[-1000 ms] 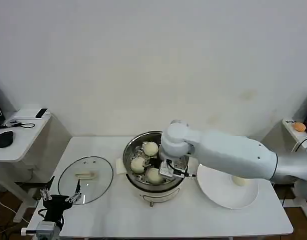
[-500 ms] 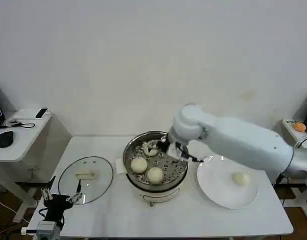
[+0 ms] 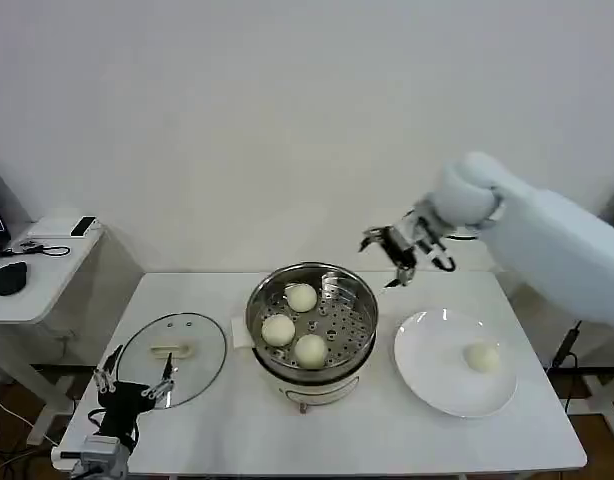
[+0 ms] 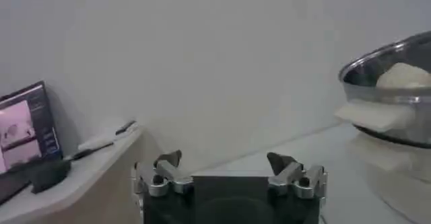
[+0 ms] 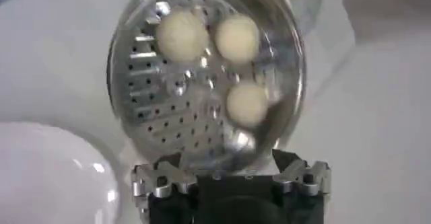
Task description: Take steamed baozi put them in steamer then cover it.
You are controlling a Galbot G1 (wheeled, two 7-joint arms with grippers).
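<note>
Three steamed baozi sit in the steamer; the fourth lies on the white plate. The right gripper hangs above them, fingers spread and empty. The left gripper, fingers spread, hovers above the worktop near the cover.

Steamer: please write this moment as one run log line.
steamer: three baozi inside | plate: one left | right hand: open, above | lid: on table

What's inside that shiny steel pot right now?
Three steamed baozi sit apart on the perforated tray inside the steamer. Whatever lies under that tray is hidden. The fourth bun waits on the white plate.
</note>
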